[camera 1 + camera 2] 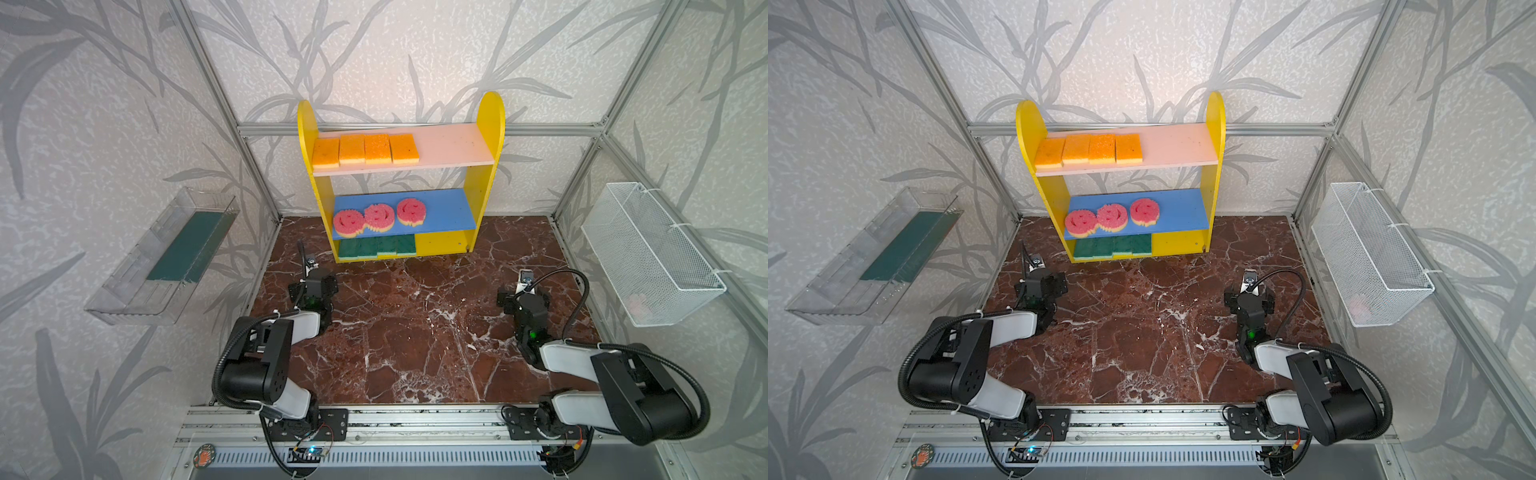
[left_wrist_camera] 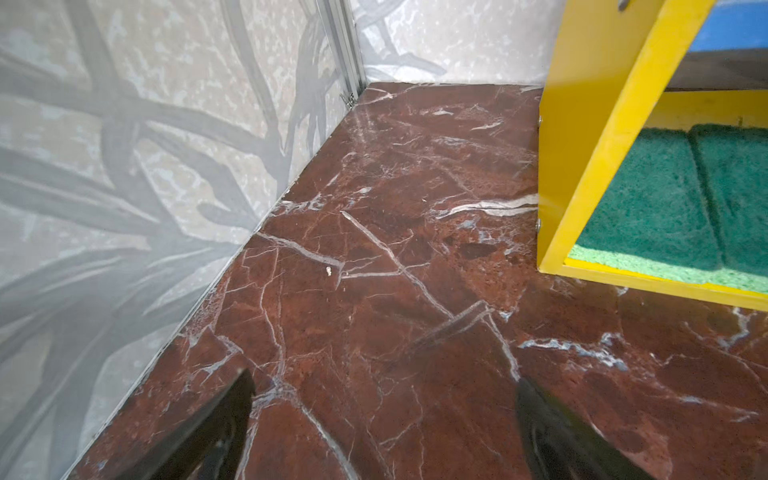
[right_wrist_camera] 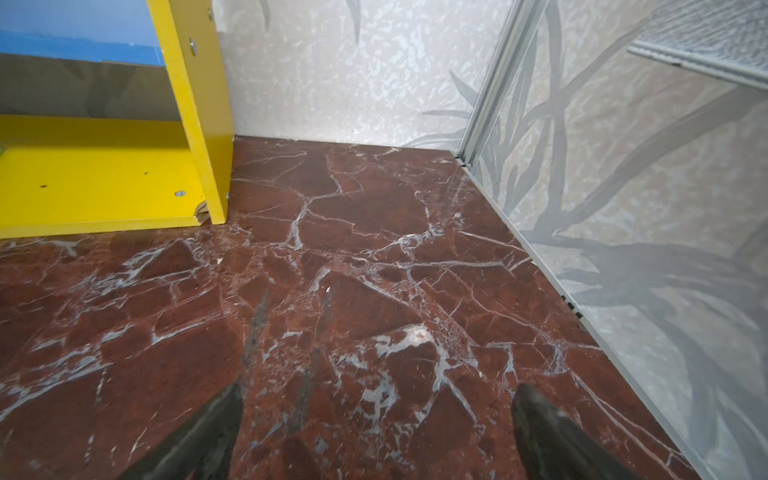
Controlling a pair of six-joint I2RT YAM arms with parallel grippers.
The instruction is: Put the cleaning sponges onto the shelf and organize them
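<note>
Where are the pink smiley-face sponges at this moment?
In both top views the three pink smiley-face sponges lie in a row on the left part of the blue middle board of the shelf, under the orange sponges and above the green-topped sponges.

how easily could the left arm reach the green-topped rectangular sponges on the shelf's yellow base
Probably yes: the open, empty left gripper is near the green-topped sponges with nothing between, though the blue board above leaves little headroom.

Green sponges [image 1: 376, 245] half hidden under blue board [image 1: 451, 208], pinkish blur [image 1: 636, 304] inside mesh basket [image 1: 660, 232] unidentifiable
</note>
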